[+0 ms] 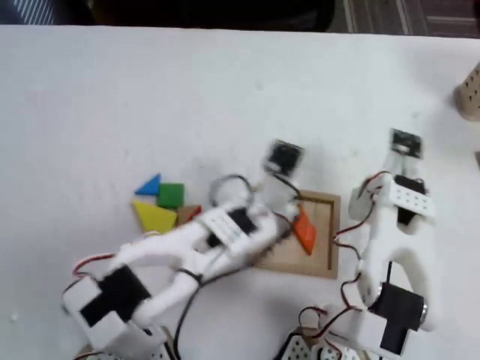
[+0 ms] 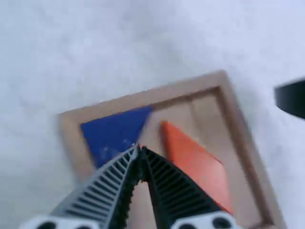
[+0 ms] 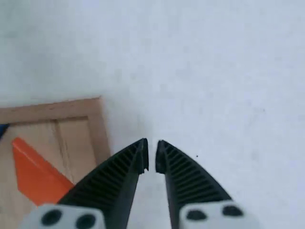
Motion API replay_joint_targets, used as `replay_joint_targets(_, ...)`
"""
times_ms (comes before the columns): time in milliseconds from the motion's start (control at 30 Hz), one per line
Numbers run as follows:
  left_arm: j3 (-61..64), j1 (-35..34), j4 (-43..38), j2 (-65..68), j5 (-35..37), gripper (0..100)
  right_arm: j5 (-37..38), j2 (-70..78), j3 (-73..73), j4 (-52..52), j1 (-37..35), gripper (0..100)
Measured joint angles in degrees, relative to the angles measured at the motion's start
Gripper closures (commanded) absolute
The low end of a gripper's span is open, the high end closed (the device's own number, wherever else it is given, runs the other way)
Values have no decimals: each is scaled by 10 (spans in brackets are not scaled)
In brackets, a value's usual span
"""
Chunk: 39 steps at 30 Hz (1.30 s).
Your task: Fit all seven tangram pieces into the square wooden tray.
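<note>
Tangram pieces are lying in two groups: the blue triangle [image 2: 113,134] and the orange piece [image 2: 196,164] are sitting inside the wooden tray [image 1: 320,197], while a small blue triangle [image 1: 148,185], a green square [image 1: 171,195], a yellow triangle [image 1: 154,217] and a brownish piece [image 1: 189,213] are waiting nearby on the table [image 1: 225,90]. The left gripper [image 2: 139,153] is hovering over the tray with its fingers pressed together at the tips, apparently nudging the blue triangle. Doing this well likely means pushing low and gently until the triangle's straight edges are resting flush against the tray's wall. Bare wood is showing between the two seated pieces, and the orange one is lying slanted, taking room the others will need. The right gripper [image 3: 151,155], closed down to a thin slit and empty, is hanging just beside the tray's outer rim, crowding that side.
</note>
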Motion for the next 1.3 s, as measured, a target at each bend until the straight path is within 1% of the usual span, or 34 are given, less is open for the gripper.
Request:
replay_joint_targets(67, 0, -67, 27, -25, 0, 977, 14, -18, 7, 6, -22, 979)
replay_joint_targets(167, 0, -171, 53, -61, 1, 977, 16, -54, 33, 8, -49, 980)
replay_joint_targets(233, 0, -224, 67, -80, 1, 977, 19, -84, 57, 8, -75, 980)
replay_joint_targets(367, 0, -289, 86, -90, 1, 974, 20, -135, 126, -1, -150, 980)
replay_joint_targets(500, 0, -338, 86, -90, 1, 974, 21, -164, 164, -1, -188, 980)
replay_joint_targets(633, 0, -356, 86, -90, 1, 973, 23, -167, 182, -5, -215, 980)
replay_joint_targets(900, 0, -358, 81, -90, 1, 973, 25, -185, 203, -10, -314, 980)
replay_joint_targets(1000, 0, -358, 81, -90, 1, 973, 46, -189, 207, -4, -339, 980)
replay_joint_targets(1133, 0, -358, 81, -90, 1, 973, 66, -217, 207, 33, -343, 980)
replay_joint_targets(1267, 0, -358, 81, -90, 1, 973, 65, -287, 212, 40, -295, 980)
replay_joint_targets(1300, 0, -358, 81, -90, 1, 973, 55, -305, 222, 35, -278, 980)
